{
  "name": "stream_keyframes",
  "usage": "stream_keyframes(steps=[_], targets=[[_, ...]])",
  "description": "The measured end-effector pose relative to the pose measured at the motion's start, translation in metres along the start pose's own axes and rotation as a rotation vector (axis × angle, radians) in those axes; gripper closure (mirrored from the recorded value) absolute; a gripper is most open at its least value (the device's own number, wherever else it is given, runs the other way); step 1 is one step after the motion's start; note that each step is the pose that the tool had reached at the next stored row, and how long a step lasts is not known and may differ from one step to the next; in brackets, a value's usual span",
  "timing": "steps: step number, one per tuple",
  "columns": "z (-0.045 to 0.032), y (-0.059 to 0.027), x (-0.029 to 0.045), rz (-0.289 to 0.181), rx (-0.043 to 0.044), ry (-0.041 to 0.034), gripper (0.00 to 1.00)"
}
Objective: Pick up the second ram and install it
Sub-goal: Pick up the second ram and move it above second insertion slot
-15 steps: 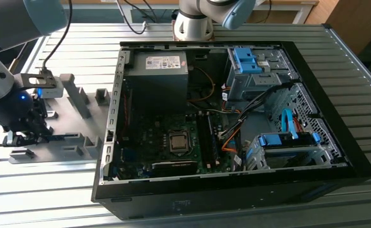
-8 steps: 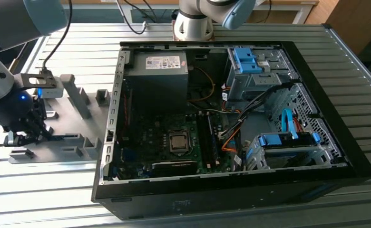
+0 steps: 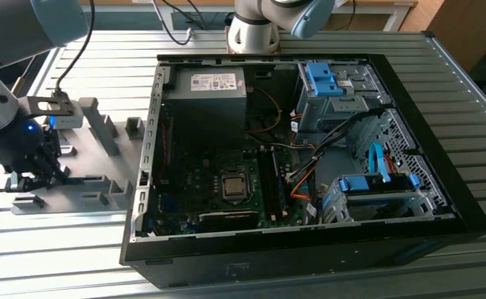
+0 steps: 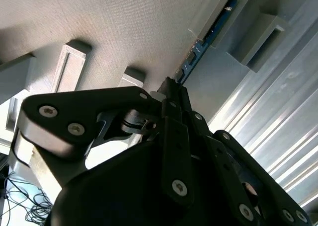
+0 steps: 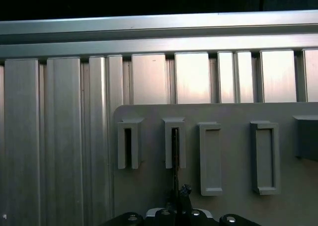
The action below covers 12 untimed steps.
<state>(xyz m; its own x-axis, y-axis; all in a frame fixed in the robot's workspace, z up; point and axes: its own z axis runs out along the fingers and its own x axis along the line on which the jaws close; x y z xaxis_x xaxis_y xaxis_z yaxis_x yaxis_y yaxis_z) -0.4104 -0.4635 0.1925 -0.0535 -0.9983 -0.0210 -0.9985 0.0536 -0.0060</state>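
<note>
The gripper (image 3: 37, 180) was held low over the grey slotted holder (image 3: 93, 200), fingers pinched onto the second ram (image 4: 207, 37), which was seated in one slot.

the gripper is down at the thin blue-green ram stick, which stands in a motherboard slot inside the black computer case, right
Not quite. The gripper is at the thin blue-green ram stick, but the stick stands in a slot of the grey holder plate, outside the black computer case at the exterior view's left, not on the motherboard. The second wrist view shows it.
</note>
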Motion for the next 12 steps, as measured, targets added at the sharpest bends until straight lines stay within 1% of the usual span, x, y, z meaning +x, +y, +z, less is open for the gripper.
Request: stream_keyframes(steps=[6,12], targets=[[-0.0004,-0.0001,0.0,0.0,0.0004,-0.0002,0.86],[-0.009,0.0,-0.0002,0.0,0.0001,0.0,0.86]])
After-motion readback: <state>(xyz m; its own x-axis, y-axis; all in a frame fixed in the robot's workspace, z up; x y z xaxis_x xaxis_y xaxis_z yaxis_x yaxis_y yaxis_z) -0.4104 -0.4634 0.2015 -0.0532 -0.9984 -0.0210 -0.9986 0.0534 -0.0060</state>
